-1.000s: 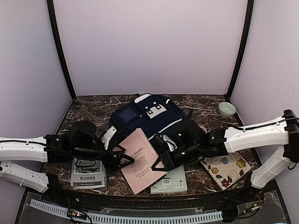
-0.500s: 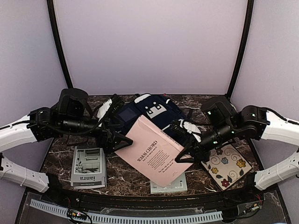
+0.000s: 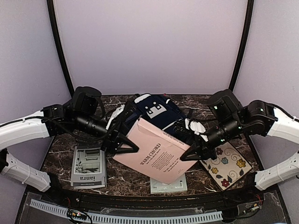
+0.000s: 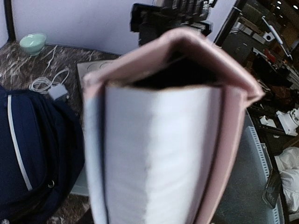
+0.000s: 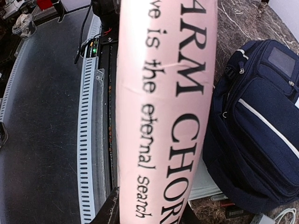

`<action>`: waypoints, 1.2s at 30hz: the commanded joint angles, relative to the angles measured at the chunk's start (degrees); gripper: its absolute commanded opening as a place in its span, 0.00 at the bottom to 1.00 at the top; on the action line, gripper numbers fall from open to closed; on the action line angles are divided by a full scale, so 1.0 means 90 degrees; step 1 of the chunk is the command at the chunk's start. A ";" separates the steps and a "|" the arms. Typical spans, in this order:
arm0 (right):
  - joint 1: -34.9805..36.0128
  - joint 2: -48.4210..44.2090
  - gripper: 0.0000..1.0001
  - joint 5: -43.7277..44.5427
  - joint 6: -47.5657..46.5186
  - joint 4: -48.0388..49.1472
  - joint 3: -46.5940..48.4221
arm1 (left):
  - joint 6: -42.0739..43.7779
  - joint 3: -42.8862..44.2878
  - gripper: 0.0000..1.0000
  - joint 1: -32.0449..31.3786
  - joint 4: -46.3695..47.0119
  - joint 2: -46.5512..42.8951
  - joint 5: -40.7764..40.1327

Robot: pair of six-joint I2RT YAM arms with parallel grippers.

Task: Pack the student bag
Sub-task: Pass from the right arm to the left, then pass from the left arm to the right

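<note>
And the pink book (image 3: 156,154) is up! A second ago it lay low at the near centre of the table. Now it hangs tilted in the air between the two arms, both of which have swung up and outward. The right gripper (image 3: 192,154) is clamped on the book's near right corner and carries it. The left gripper (image 3: 127,145) sits at the book's left edge, but whether it grips or only steadies I cannot tell: its own camera sees page edges in the middle, hard up against the lens.

The book's far corner now overlaps the near edge of the student bag (image 3: 156,109), which lies at the far centre of the table, pockets up. So the lift looks done, and getting the book into the bag seems the step ahead. No open mouth of the bag shows from here, and that could be the awkward part.

Down below is the table (image 3: 124,176), dark brown marble with white veins. A grey booklet (image 3: 88,168) lies near left, a pale booklet (image 3: 169,184) under the raised book, and a flowered square (image 3: 226,163) near right. Right of the bag there's a white cable (image 4: 46,84), and farther off a green bowl (image 4: 32,42). The walls are pale lilac, with black corner posts (image 3: 60,56).
</note>
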 commanded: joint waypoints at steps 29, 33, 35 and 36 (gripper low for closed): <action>-0.0485 -0.2723 0.96 0.0339 0.3164 0.7920 -0.4034 | -0.1249 -0.0689 0.11 0.0004 0.3449 -0.0921 -0.0198; -0.0490 -0.2511 0.88 0.0260 0.3547 0.8694 -0.4159 | -0.1385 -0.0694 0.11 0.0004 0.3709 -0.0789 -0.0100; -0.0485 -0.2397 0.79 0.0033 0.3624 0.8835 -0.4087 | -0.1399 -0.0687 0.11 0.0004 0.3773 -0.0739 -0.0107; -0.0485 -0.2353 0.73 -0.0057 0.3622 0.8764 -0.4022 | -0.1402 -0.0691 0.11 0.0004 0.3782 -0.0716 -0.0108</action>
